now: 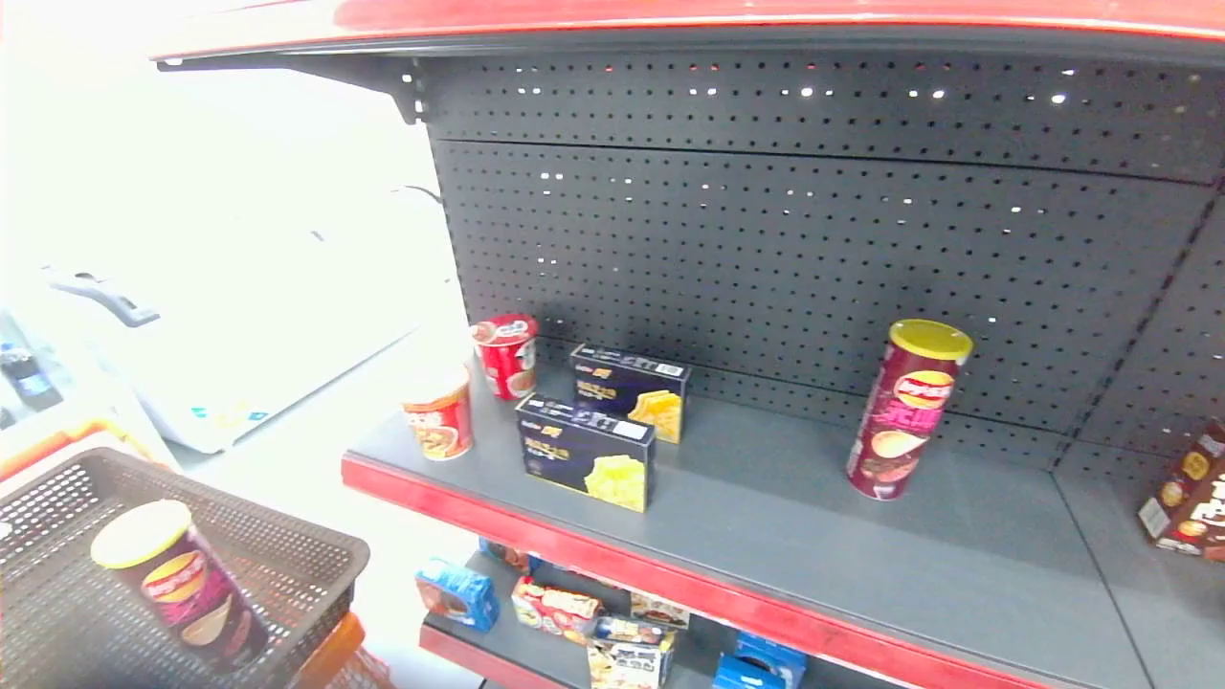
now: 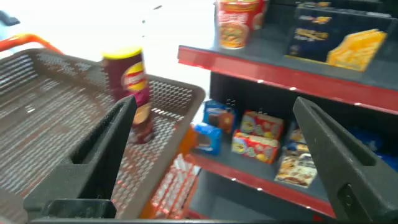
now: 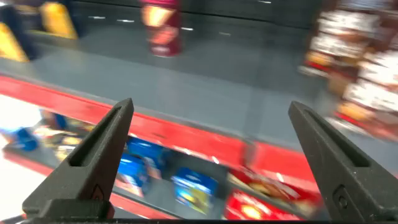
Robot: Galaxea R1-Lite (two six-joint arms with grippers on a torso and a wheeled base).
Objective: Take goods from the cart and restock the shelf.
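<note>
My left gripper (image 2: 214, 106) is spread wide and holds nothing. It hangs beside the cart's brown mesh basket (image 1: 268, 514). One maroon chip can (image 1: 182, 586) with a yellow lid stands in that basket, close to the side nearest the shelf (image 1: 766, 507).

On the grey shelf, two noodle cups (image 1: 438, 413) stand at the left end, one behind the other. Just beside them sit two dark boxes (image 1: 586, 452), also one behind the other. Well apart to the right, a second chip can (image 1: 904, 411) stands upright near the pegboard back. A brown box (image 1: 1187, 493) leans at the far right edge.

My right gripper (image 3: 211, 107) is also spread and empty. It hangs in front of the shelf's red lip, with the second chip can beyond it.
</note>
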